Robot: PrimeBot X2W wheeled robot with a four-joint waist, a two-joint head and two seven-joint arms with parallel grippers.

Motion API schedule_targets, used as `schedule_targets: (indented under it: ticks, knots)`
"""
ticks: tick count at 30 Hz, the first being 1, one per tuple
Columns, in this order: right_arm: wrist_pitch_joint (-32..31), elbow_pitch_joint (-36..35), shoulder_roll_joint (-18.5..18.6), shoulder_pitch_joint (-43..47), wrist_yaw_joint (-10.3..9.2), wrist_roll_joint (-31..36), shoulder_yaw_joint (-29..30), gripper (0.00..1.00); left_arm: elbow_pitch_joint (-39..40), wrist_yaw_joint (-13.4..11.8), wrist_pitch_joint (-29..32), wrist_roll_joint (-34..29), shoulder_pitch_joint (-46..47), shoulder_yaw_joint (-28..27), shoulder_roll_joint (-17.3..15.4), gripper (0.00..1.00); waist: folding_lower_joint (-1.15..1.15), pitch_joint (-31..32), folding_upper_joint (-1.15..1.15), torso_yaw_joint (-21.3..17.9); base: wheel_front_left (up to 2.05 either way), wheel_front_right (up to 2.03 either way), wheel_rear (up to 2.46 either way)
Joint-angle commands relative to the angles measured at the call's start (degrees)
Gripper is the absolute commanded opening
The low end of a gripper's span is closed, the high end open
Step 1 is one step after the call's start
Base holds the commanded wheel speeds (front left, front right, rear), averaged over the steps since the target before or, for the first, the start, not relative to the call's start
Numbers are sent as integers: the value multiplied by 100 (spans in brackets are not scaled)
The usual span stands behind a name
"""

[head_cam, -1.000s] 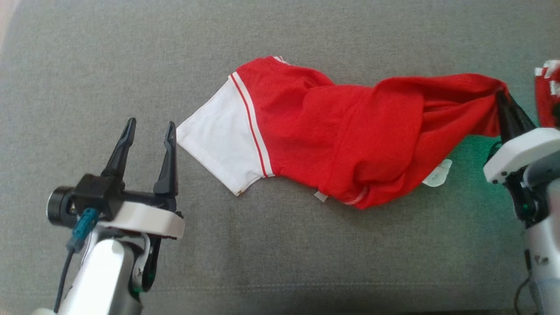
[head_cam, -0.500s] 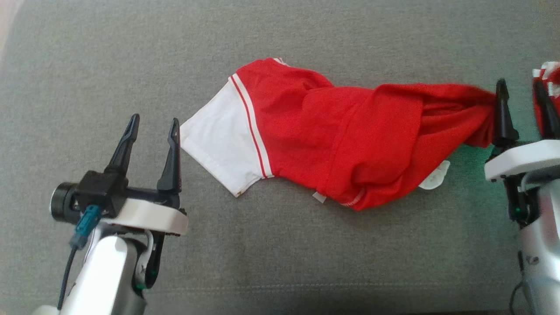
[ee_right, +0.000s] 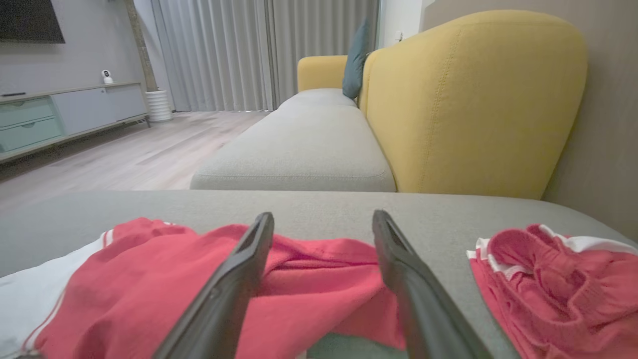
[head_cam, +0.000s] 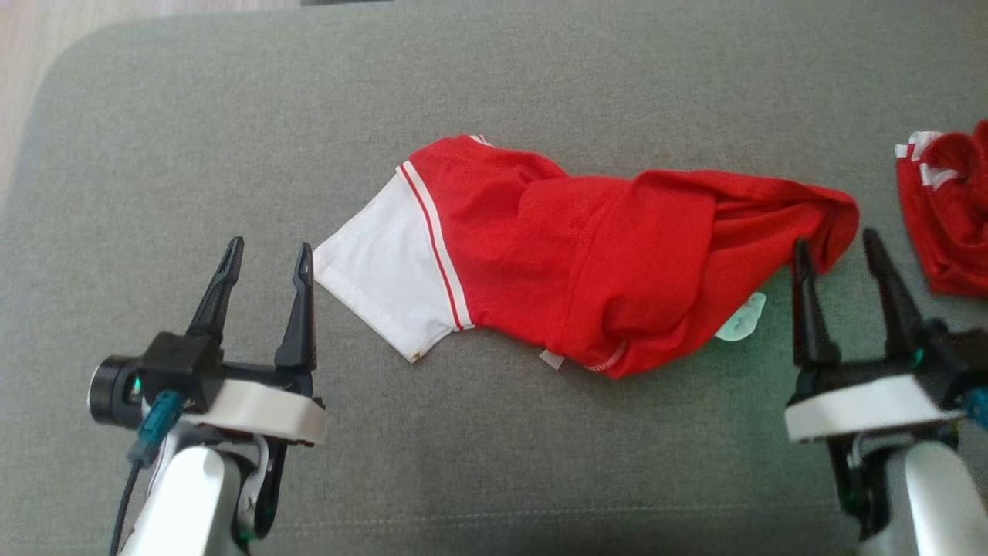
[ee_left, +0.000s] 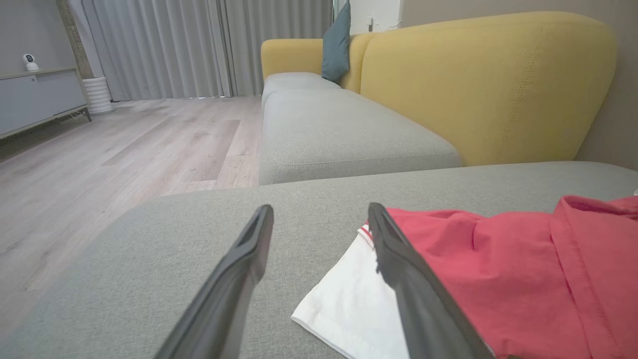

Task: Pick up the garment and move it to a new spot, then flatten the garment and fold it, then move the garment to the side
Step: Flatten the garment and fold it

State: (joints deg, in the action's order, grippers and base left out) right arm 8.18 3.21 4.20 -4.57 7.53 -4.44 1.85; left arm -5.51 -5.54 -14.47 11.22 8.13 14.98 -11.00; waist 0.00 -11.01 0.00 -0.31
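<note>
Lying crumpled on the grey cushion: one red garment, white sleeve at its left end. Left gripper: fingers spread wide, empty, just beside that sleeve. Right gripper: fingers spread wide, empty, just beside the garment's right end. Second red cloth: right of the garment, apart.

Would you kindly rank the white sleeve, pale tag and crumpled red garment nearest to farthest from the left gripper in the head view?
From the left gripper:
1. White sleeve, just to its right.
2. Crumpled red garment, across the middle.
3. Pale tag, right of centre.
</note>
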Motion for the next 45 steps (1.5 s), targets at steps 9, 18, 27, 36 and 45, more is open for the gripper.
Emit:
schedule_targets:
  ticks: [9,18,27,36,45]
  knots:
    - [-268,-635,-109,382,-4,-58,-289,100,199,-82,-52,-27,-154,-242,-98,100,0,196,0,-59,0,0,0]
    - [-403,-687,-126,377,-4,-87,-334,100,186,-98,-52,-14,-145,-215,-91,100,0,175,0,-52,0,0,0]
    - [-1118,-546,-111,241,-4,-186,-980,100,183,-103,-52,-9,-84,-197,-82,100,0,117,0,-41,0,0,0]
    - [-1805,-128,4,-51,-4,-477,-2258,100,183,-40,-52,-10,83,-134,3,100,0,-71,0,144,0,0,0]
    - [-1694,461,-38,-341,-4,-503,-2394,0,156,15,-52,-31,125,-153,84,100,0,-124,0,274,0,0,0]
